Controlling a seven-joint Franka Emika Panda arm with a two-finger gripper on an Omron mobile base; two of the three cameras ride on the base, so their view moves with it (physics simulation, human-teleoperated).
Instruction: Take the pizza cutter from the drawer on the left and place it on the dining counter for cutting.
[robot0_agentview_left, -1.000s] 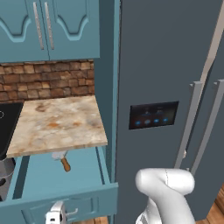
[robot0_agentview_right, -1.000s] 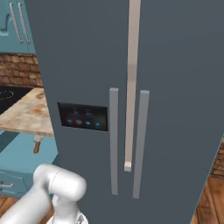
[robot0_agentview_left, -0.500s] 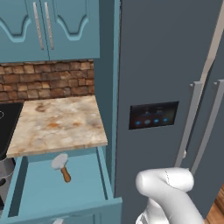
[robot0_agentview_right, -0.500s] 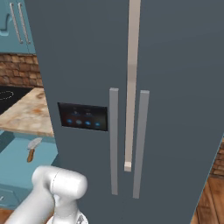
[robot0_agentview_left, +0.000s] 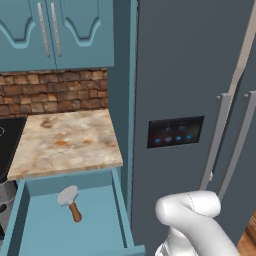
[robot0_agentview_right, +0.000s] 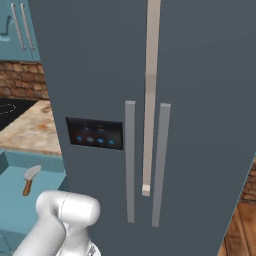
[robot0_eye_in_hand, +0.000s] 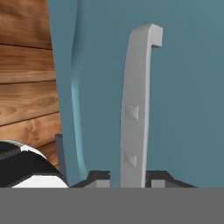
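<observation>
In the hand view, the hand (robot0_eye_in_hand: 131, 183) sits right at the drawer's silver bar handle (robot0_eye_in_hand: 136, 105). The handle runs up from 6 o'clock towards 12, and the two dark fingertips (robot0_eye_in_hand: 97, 178) stand close on either side of it, set narrow about the bar. Whether the pads actually press the metal I cannot tell. Behind the handle is the teal front panel of the drawer (robot0_eye_in_hand: 188, 100), with wooden floor (robot0_eye_in_hand: 26, 87) showing at 9 o'clock.

In the left base view, the white arm (robot0_agentview_left: 192, 220) rises at 5 o'clock. The drawer (robot0_agentview_left: 117, 200) stands pulled out at 7 o'clock, below the short marbled desk (robot0_agentview_left: 65, 142). The pizza cutter (robot0_agentview_left: 70, 200) lies flat on the drawer's teal floor, grey round blade towards 11 o'clock and brown handle towards 5, apart from the walls.

Farther back are the brick backsplash (robot0_agentview_left: 55, 92) and teal upper cabinets (robot0_agentview_left: 55, 32). The grey fridge (robot0_agentview_left: 200, 75) fills the 3 o'clock side.
</observation>
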